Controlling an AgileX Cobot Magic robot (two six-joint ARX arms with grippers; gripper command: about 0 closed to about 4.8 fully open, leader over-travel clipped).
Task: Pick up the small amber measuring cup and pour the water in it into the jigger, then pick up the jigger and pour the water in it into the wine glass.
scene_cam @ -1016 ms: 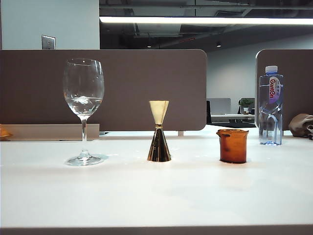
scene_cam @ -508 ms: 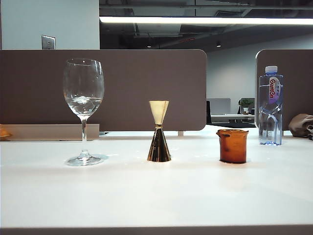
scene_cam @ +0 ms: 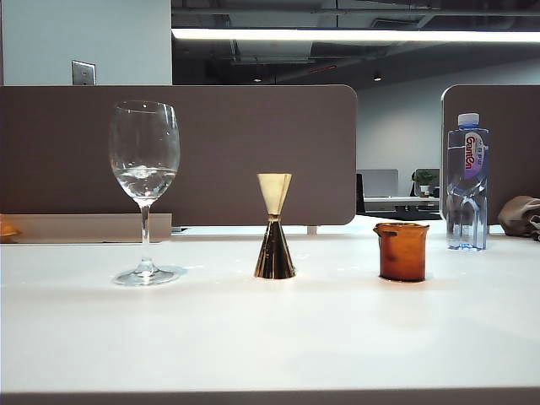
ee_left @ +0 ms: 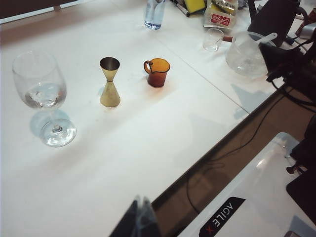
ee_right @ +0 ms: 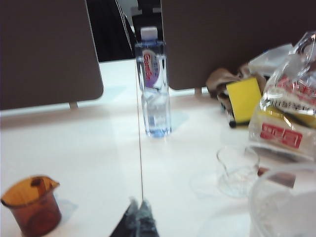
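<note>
White table [scene_cam: 270, 337]; left end effector [ee_left: 140, 219] closed, empty, raised; right end effector [ee_right: 137, 219] closed, empty, raised.

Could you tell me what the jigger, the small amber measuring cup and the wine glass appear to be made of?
The jigger looks like polished gold-toned metal, with mirror-like reflections on its lower cone. The small amber measuring cup is translucent orange-brown, glass or plastic; I cannot tell which. The wine glass appears to be clear glass, see-through with sharp highlights.
</note>
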